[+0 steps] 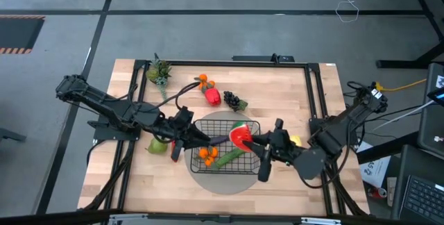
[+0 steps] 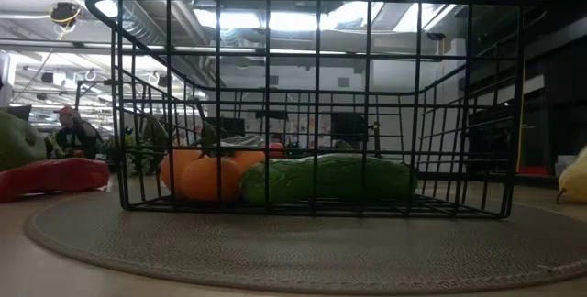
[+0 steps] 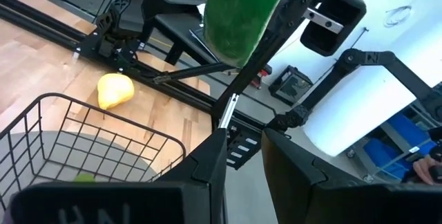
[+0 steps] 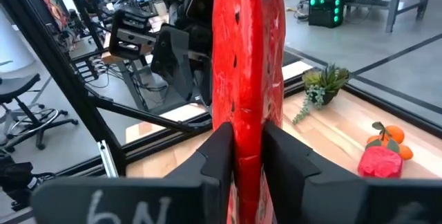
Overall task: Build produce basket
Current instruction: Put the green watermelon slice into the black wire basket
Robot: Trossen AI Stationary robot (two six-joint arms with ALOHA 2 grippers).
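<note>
Black wire mesh forms the basket [image 1: 225, 145], a rectangular open-grid box with low sides, sitting on a round grey woven mat [image 1: 208, 183] in the middle of the pale wooden table [image 1: 132, 183]. Inside it, in the low view, two smooth orange fruits [image 2: 206, 176] touch a bumpy green cucumber [image 2: 330, 180], which lies flat with its long axis across the basket floor.

Above the basket's right side, the right gripper [image 1: 251, 142] is clamped on a watermelon slice [image 1: 240, 135], glossy red with dark seed marks and a green rind. In the right wrist view the slice [image 4: 247, 65] stands on edge between the two dark fingers [image 4: 217, 151], its long axis running straight out past them.

The left gripper [image 1: 187, 138] sits at the basket's left edge. In its wrist view the fingers [image 3: 210, 158] stand slightly apart with nothing visible between them. A green fruit [image 1: 158, 144] lies on the wood just left of it.

A yellow pear-shaped fruit [image 3: 114, 90] rests on the table beyond the basket's right side. Behind the basket lie a red pepper [image 1: 213, 97], a dark knobbly grape bunch [image 1: 234, 101], small oranges [image 1: 202, 81] and a spiky leafy sprig [image 1: 159, 71], well apart from the basket.
</note>
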